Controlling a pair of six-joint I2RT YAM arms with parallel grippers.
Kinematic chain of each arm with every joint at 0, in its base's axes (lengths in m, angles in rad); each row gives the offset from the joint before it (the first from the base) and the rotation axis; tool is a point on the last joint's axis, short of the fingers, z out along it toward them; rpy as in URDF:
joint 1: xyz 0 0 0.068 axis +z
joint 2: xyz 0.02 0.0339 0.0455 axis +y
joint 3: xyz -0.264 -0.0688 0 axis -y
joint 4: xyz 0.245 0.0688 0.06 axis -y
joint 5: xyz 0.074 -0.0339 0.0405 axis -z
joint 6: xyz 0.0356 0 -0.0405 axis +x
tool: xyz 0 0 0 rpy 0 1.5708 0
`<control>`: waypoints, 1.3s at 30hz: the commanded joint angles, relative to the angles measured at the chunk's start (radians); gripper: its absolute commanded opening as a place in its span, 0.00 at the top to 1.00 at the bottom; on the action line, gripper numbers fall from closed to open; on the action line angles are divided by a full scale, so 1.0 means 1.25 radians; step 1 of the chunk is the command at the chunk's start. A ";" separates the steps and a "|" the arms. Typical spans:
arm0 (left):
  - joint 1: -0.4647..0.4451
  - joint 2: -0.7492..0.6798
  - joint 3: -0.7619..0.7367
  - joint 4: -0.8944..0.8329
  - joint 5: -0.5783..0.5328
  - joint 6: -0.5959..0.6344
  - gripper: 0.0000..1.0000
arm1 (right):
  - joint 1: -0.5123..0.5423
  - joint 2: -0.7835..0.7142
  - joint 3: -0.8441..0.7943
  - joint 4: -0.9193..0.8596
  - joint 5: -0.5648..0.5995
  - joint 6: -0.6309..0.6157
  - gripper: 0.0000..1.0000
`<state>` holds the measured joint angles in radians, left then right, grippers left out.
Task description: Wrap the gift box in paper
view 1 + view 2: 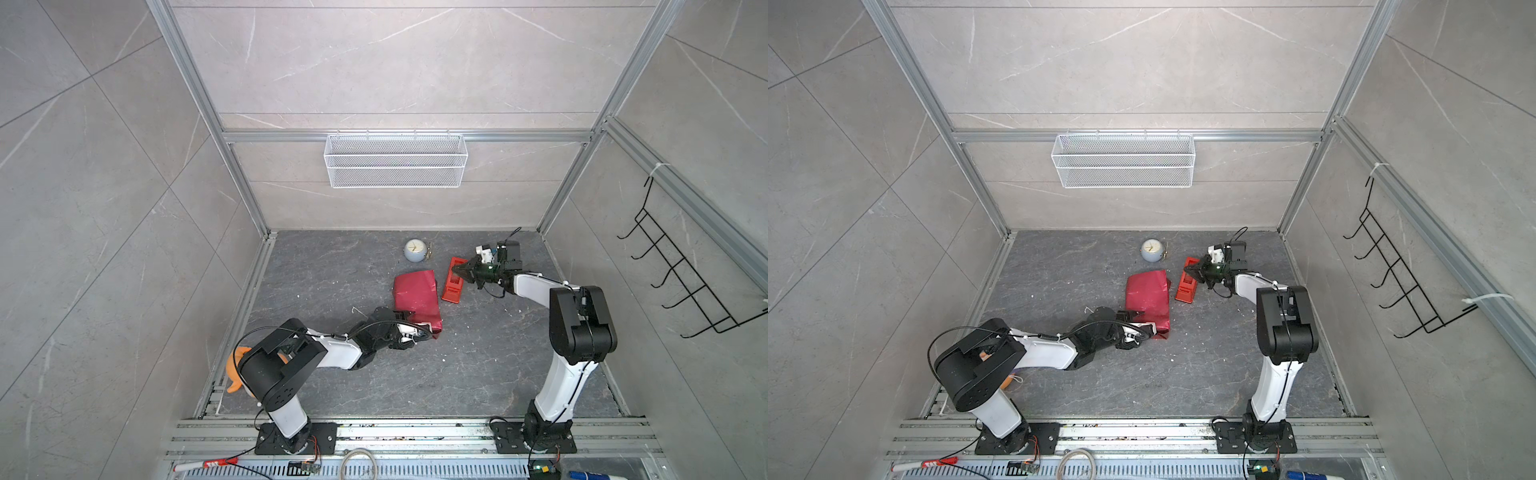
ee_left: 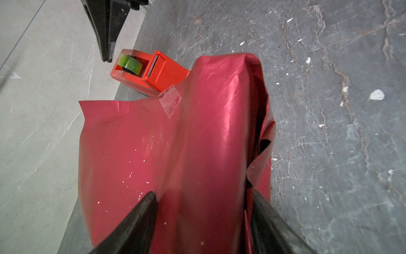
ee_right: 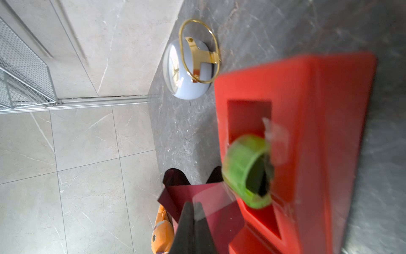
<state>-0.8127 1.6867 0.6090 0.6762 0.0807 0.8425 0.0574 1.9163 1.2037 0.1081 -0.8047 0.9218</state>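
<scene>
At 7 o'clock on the desk [image 1: 478, 365] an orange toy [image 1: 233, 370] lies partly hidden behind the left arm's shoulder. The left tool [image 2: 204, 195] reaches in from 7 o'clock and stands partly open, its jaws pressed against both sides of the near end of the paper [image 1: 415, 295], clasping the wrapped bundle. The paper sits mid-desk, maroon and creased, folded over a boxy shape; the box itself is covered by it. One flap spreads out on the 12 o'clock side, with a clear strip [image 2: 170, 101] stuck at its 3 o'clock edge. Just beside the paper at 3 o'clock lies the red dispenser [image 1: 453, 282] with its green roll [image 3: 243, 171]. The right tool [image 1: 459, 272] comes in from 3 o'clock over the dispenser, jaws fully together, pinching the end of a piece of clear tape [image 3: 214, 198]. At 12 o'clock from the paper, near it, a pale blue clock [image 1: 414, 250] with a gold stand lies on the desk. A white mesh basket [image 1: 395, 160] hangs on the back wall.
</scene>
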 commanded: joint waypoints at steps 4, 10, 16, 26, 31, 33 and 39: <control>0.013 0.022 -0.010 -0.070 -0.021 -0.014 0.33 | 0.000 -0.031 0.062 -0.032 -0.027 -0.003 1.00; 0.013 0.024 -0.009 -0.069 -0.020 -0.015 0.33 | -0.003 -0.011 0.081 -0.037 -0.025 0.000 1.00; 0.013 0.025 -0.009 -0.071 -0.021 -0.016 0.33 | -0.006 -0.040 0.130 -0.054 -0.022 0.010 1.00; 0.013 0.025 -0.010 -0.071 -0.020 -0.016 0.33 | -0.004 -0.062 0.053 -0.011 -0.025 0.027 1.00; 0.013 0.026 -0.009 -0.070 -0.020 -0.017 0.33 | 0.010 -0.096 -0.007 0.011 -0.028 0.030 1.00; 0.013 0.027 -0.009 -0.070 -0.019 -0.018 0.33 | 0.016 -0.109 -0.033 0.018 -0.027 0.029 1.00; 0.013 0.025 -0.009 -0.070 -0.017 -0.020 0.33 | 0.033 -0.159 -0.120 0.061 -0.017 0.044 1.00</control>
<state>-0.8127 1.6875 0.6090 0.6769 0.0807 0.8421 0.0860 1.7645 1.0904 0.1303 -0.8204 0.9535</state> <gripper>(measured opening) 0.669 0.048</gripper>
